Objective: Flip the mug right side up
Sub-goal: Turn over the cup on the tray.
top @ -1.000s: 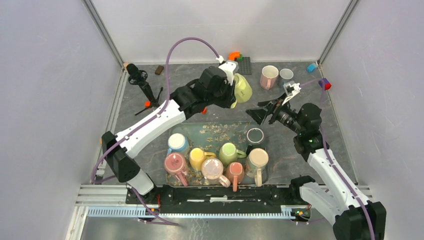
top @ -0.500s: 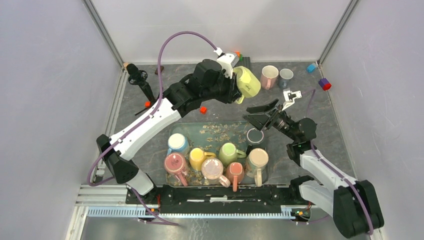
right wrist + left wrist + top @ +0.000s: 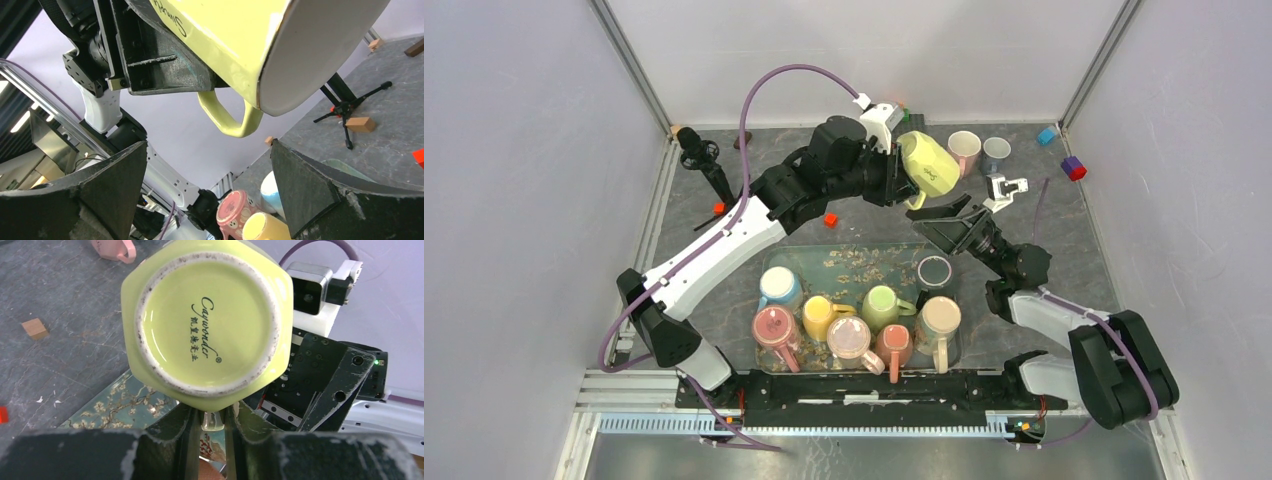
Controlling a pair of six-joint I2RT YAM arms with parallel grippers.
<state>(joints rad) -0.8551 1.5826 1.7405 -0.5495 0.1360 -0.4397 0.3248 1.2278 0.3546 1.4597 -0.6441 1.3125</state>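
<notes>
Handover looks like the step now. The yellow mug is up in the air, just past the far side of the tray, tipped on its side with its bottom toward the left arm. The left end effector is pinched tight on it. The right end effector sits between the mug and the tray, spread wide, with nothing in it. Next, I think it must reach up around the handle and squeeze, so the left one can let go.

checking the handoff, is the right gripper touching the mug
Apart. Right wrist view: the right gripper is open, a clear gap between its fingers and the mug.
</notes>
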